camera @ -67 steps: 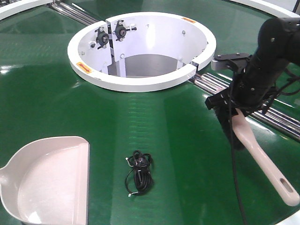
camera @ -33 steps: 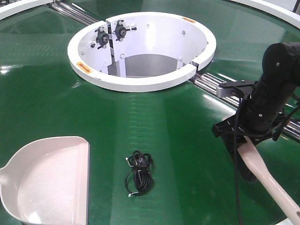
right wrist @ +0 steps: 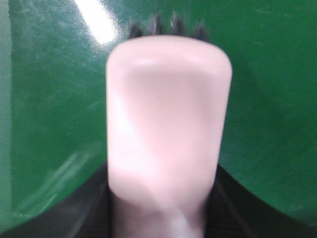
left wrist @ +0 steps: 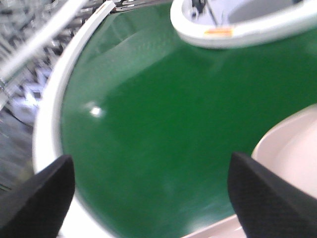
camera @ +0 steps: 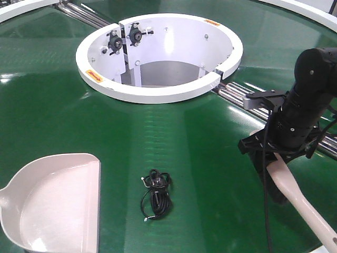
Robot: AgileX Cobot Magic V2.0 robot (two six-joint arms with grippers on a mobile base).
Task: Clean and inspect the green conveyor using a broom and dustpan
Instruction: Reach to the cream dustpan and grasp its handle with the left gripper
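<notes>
The green conveyor (camera: 200, 137) fills the front view, with its white ring hub (camera: 158, 55) at the back. The pale dustpan (camera: 52, 203) lies flat at the lower left, mouth facing right. At the right, my right gripper (camera: 269, 158) is shut on the broom (camera: 300, 203), whose handle slants off toward the lower right corner. In the right wrist view the broom's pale back (right wrist: 168, 124) runs out from the gripper (right wrist: 161, 208), black bristles (right wrist: 163, 25) showing at its tip. My left gripper (left wrist: 151, 198) is open over bare belt, the dustpan's (left wrist: 292, 153) edge beside its right finger.
A coiled black cable (camera: 155, 195) lies on the belt right of the dustpan. Silver rollers (camera: 237, 95) run from the hub toward the right, under the right arm. The white outer rim (left wrist: 49, 134) of the conveyor curves past the left finger.
Since a second ago the right arm has carried the broom toward the near right, and the handle now runs off the frame. It has held still for the last half second.
</notes>
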